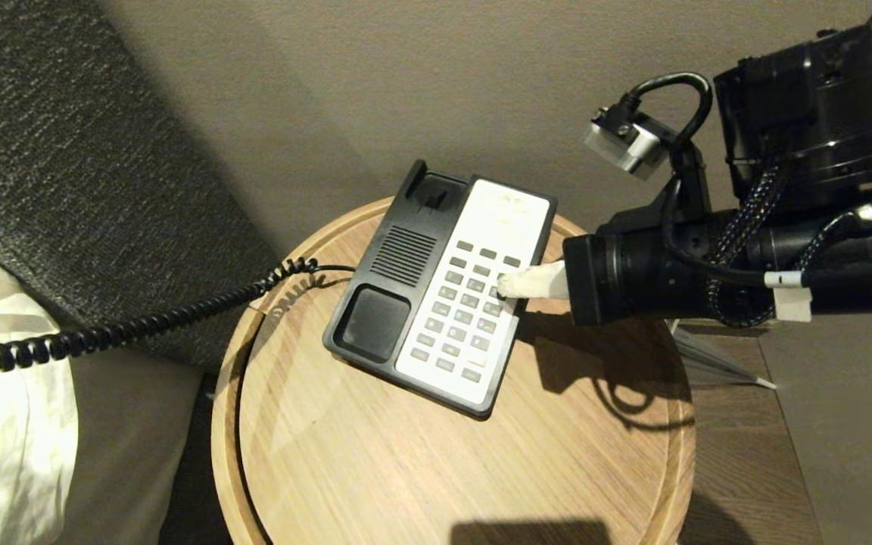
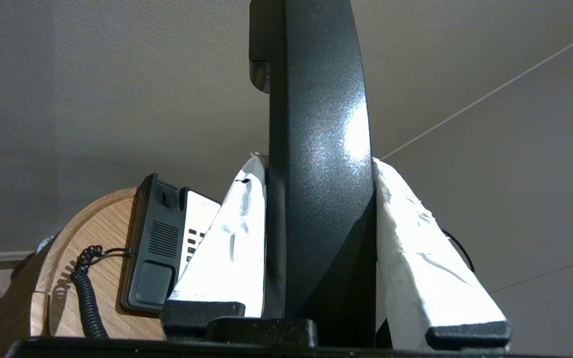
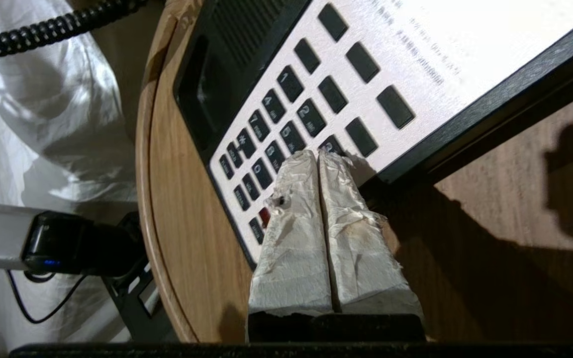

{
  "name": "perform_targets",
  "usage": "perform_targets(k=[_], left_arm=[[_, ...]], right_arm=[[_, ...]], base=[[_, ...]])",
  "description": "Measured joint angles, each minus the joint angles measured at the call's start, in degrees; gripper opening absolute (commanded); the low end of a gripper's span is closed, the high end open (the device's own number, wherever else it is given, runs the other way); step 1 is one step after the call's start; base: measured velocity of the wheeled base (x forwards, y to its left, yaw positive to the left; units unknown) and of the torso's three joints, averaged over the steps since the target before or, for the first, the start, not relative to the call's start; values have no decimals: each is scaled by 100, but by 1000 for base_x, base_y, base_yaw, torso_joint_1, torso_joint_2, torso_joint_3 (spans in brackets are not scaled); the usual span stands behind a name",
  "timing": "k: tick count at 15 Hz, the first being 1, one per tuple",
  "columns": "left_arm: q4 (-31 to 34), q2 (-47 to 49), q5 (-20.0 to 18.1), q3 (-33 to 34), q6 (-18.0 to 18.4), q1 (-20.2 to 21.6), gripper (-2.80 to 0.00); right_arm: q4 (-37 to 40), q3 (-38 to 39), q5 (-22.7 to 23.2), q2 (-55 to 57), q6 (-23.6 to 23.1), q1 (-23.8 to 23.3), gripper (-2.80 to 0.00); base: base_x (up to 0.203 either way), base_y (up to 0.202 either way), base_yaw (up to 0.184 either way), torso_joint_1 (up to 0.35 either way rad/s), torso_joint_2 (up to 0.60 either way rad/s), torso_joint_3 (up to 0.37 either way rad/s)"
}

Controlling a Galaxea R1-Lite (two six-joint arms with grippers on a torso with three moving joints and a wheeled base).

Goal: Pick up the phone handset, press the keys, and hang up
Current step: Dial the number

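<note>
On the white faceplate of the black desk phone [image 1: 447, 295] you can read digits on the small dark rectangular keys [image 3: 291, 136] in the right wrist view: 1, 2, 4, 5, 8 and 0 are legible, each with tiny letters under it that are too small to read. One red key shows low beside the fingers. Faint lines of print run across the upper part of the faceplate, but you cannot read them.

The long recessed cradle on the phone's left side holds nothing.

The right gripper [image 3: 319, 155], its fingers wrapped in white paper-like tape, has the two fingers pressed together, and their tips rest on the keypad at the key next to 2 in the right-hand column.

The left gripper [image 2: 319, 166], outside the head view, clamps the long glossy black plastic phone handset [image 2: 316, 164] between its white-wrapped fingers, away from the phone and off the table's left side. The black coiled cord [image 1: 126, 329] runs from the phone's left edge off the table toward the left.
</note>
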Motion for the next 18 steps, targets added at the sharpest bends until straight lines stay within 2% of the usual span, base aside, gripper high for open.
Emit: perform_targets(k=[18], left_arm=[[1,-15,11,-77,1,0,-280]], right_arm=[[-107,135,-19,181,-69,151,-280]], base=[[0,0,0,0,0,0]])
